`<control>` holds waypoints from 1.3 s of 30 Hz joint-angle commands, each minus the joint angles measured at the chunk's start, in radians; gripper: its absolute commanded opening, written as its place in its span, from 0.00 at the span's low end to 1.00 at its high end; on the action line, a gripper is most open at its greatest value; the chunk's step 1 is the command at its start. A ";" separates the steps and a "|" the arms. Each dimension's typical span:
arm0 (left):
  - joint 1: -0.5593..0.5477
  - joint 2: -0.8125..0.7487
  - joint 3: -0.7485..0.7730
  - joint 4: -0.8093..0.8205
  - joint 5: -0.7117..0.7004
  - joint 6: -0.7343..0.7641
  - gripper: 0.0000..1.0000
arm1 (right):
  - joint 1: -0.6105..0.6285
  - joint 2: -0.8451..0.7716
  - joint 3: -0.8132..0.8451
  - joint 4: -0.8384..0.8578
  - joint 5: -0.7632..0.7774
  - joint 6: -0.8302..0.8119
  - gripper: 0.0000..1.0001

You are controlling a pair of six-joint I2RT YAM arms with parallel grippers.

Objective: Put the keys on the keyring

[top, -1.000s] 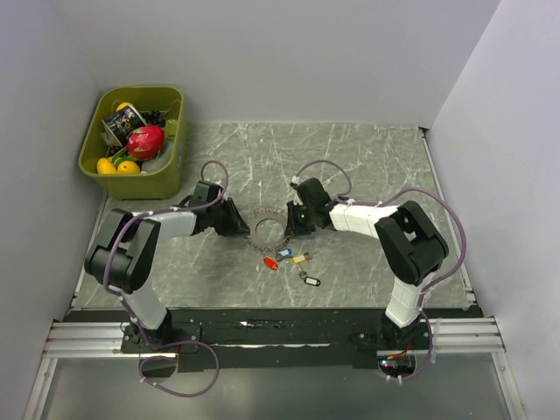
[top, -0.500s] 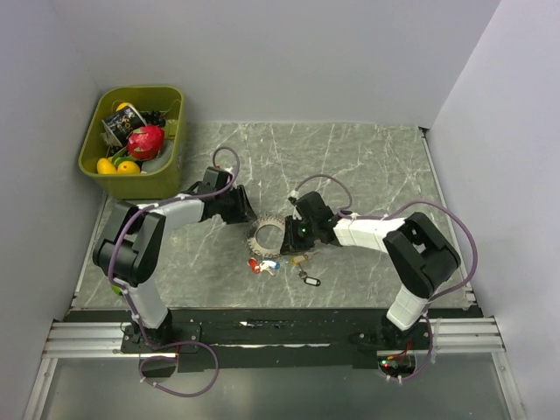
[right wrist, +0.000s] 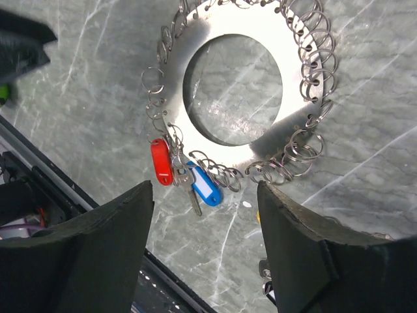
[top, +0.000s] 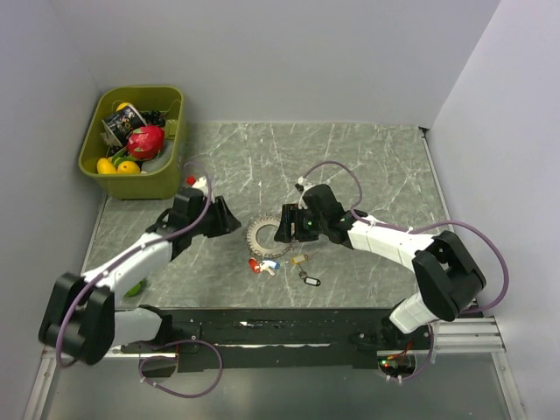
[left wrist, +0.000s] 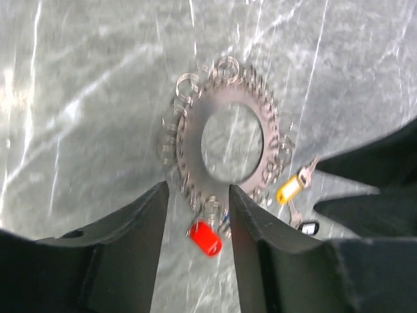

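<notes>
The keyring (top: 266,235) is a flat metal disc with a round hole, edged with many small wire rings, and it lies flat on the marble table. A red-tagged key (top: 255,265) and a blue-tagged key (top: 269,268) rest at its near rim; in the right wrist view the red tag (right wrist: 161,162) and blue tag (right wrist: 205,186) appear hooked into the small rings. A yellow-tagged key (top: 299,259) and a black-and-white key (top: 309,280) lie loose nearby. My left gripper (top: 229,219) is open just left of the keyring (left wrist: 195,130). My right gripper (top: 284,227) is open at its right, holding nothing.
A green bin (top: 178,131) of toy fruit stands at the back left corner. The black rail at the table's front edge (top: 289,322) runs just below the keys. Grey walls close in the left, back and right.
Both grippers have opened and drawn back from the keyring, which now lies flat. The left arm swung toward the near left. The red-tagged key has stayed in place.
</notes>
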 commanded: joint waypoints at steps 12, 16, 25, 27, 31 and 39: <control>-0.005 -0.072 -0.282 0.343 0.074 -0.128 0.38 | 0.004 -0.067 0.023 0.004 0.026 -0.067 0.74; -0.018 -0.011 -0.287 0.410 0.108 -0.145 0.40 | 0.003 -0.073 0.034 -0.021 0.031 -0.084 0.74; -0.054 0.078 -0.285 0.458 0.083 -0.135 0.34 | 0.004 -0.067 0.017 -0.013 0.023 -0.074 0.74; -0.058 0.088 -0.290 0.469 0.086 -0.136 0.33 | 0.006 -0.059 0.023 -0.018 0.020 -0.079 0.74; -0.070 0.101 -0.290 0.483 0.076 -0.132 0.31 | 0.006 -0.056 0.030 -0.021 0.014 -0.081 0.74; -0.098 0.160 -0.273 0.498 0.079 -0.136 0.30 | 0.006 -0.052 0.035 -0.032 0.000 -0.090 0.74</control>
